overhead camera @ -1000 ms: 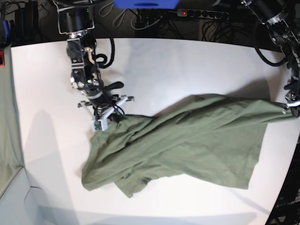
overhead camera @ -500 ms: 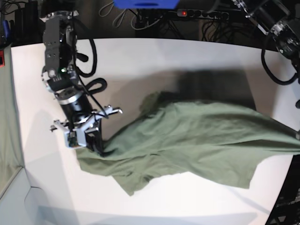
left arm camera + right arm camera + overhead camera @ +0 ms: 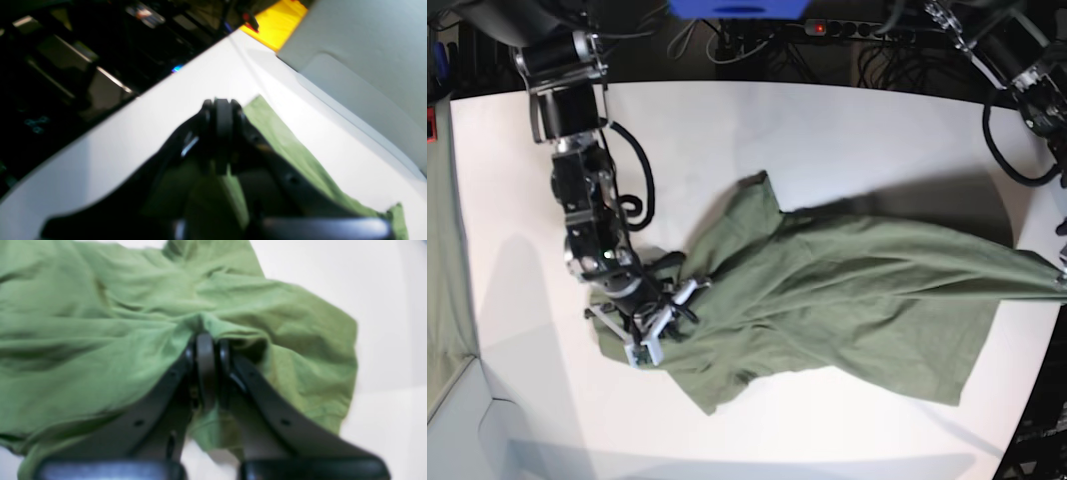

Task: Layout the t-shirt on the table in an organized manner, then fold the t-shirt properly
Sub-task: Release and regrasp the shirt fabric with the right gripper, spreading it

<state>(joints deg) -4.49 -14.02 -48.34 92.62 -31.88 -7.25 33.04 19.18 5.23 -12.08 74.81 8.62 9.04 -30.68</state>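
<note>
1. Nearest the base view's lower edge, the right gripper [image 3: 649,340] is clamped shut on a bunch of the t-shirt [image 3: 847,300]. In the right wrist view its fingers [image 3: 206,350] are pressed together, with olive cloth gathered at their tips and spilling to both sides.
2. Since a second ago this gripper has swung out and come back higher, dragging its end of the shirt with it. A flap now sticks up beyond the fingers toward the table's far side.
3. The left gripper [image 3: 223,111] is also closed on cloth. Its wrist view shows a taut green strip running back from the fingertips, close to the rim of the table [image 3: 827,130]. It has carried its corner outward to the view's edge.
4. Between the two grips the shirt is stretched into a long, still creased and partly doubled band on the white top.
5. My reading: the layout step is under way. The pull has lengthened the shirt but not flattened it, so more spreading comes before folding.
</note>
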